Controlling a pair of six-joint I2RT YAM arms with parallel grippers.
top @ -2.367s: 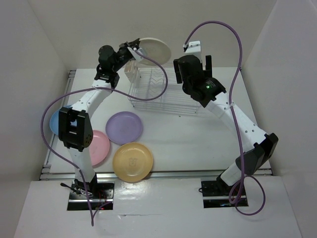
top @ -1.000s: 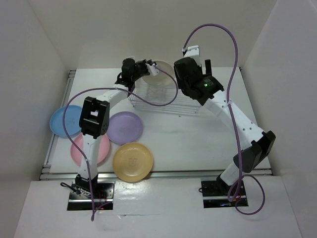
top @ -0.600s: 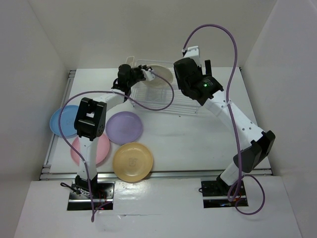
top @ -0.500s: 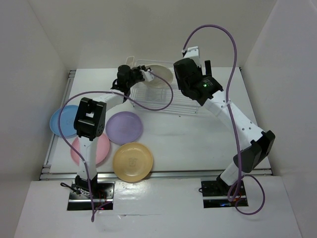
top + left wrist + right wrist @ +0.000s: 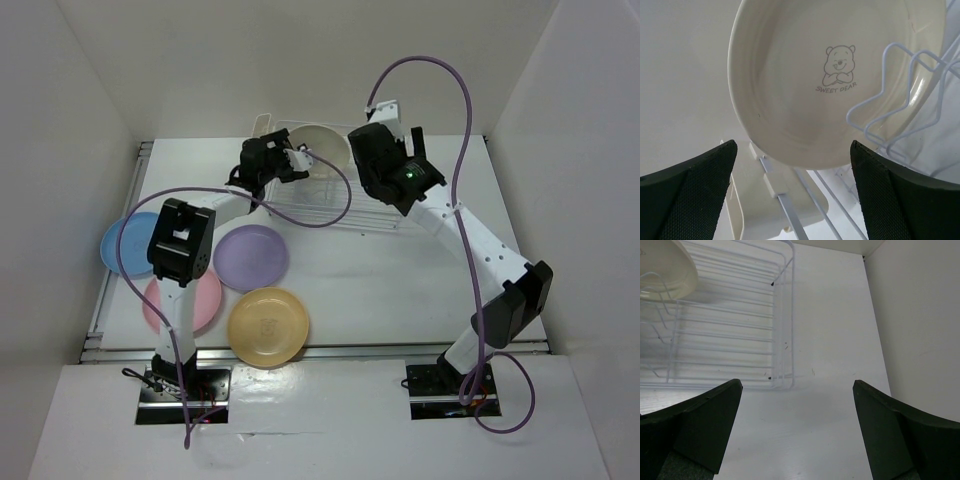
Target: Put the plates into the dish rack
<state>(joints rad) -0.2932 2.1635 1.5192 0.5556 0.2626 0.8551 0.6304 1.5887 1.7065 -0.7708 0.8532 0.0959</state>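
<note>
The cream plate (image 5: 322,143) (image 5: 830,75) stands on edge between the prongs at the far left end of the white dish rack (image 5: 335,195) (image 5: 900,117) (image 5: 730,325). My left gripper (image 5: 296,161) (image 5: 792,200) is open just left of the plate, its fingers (image 5: 690,195) apart from the rim. My right gripper (image 5: 374,160) (image 5: 797,435) hangs open and empty over the rack's right end; the cream plate (image 5: 662,265) shows at the top left of that wrist view. On the table lie the light blue (image 5: 123,245), purple (image 5: 250,257), pink (image 5: 185,300) and yellow-orange (image 5: 268,326) plates.
A white cutlery holder (image 5: 262,127) (image 5: 735,220) sits at the rack's far left corner. White walls close in the table on the left, right and back. My left arm's purple cable (image 5: 335,190) loops over the rack.
My left gripper has opened and let go of the cream plate, which now stands in the rack. It has moved down a long way. My right arm has shifted only a little.
</note>
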